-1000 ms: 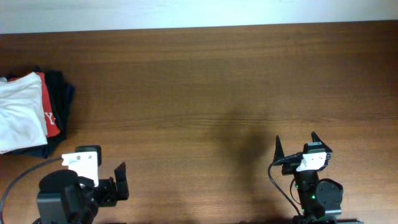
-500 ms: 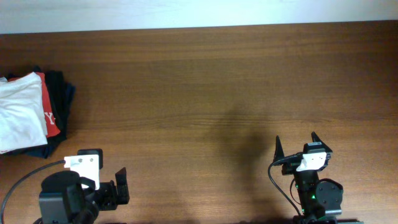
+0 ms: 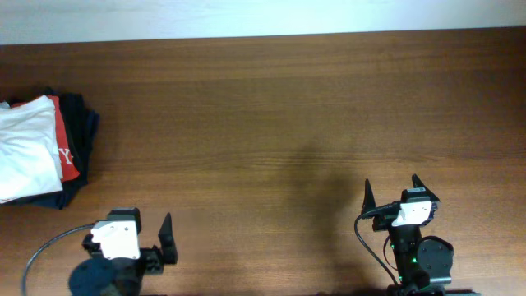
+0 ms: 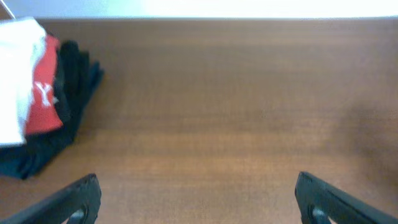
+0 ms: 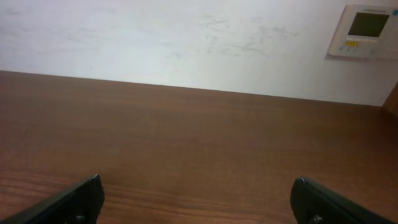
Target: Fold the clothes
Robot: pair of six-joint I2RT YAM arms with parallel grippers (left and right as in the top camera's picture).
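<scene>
White T-shirt (image 3: 29,148) lies at the far left edge of the desk (image 3: 271,107), on top of a small pile and partly cut off by the overhead view; whether it is already neatly folded cannot be told from here. Under it a red T-shirt (image 3: 71,158) with white lettering shows along its right side, and dark navy garments (image 3: 84,122) stick out beneath both. Just right of the pile, at the near edge, the left end effector (image 4: 199,202) hangs with its jaws spread wide and nothing between them, well apart from the cloth. The middle of the desk is bare wood. At the near right the right end effector (image 3: 390,185) is likewise wide open and empty, pointing toward the back wall. If the shirt is to be fetched, the left arm looks the better choice, being nearer. It would do well to pinch only the thin white top layer near an edge, so the red shirt is not dragged along, then draw it to the bare middle where both arms can reach, and spread it flat before any fold.
</scene>
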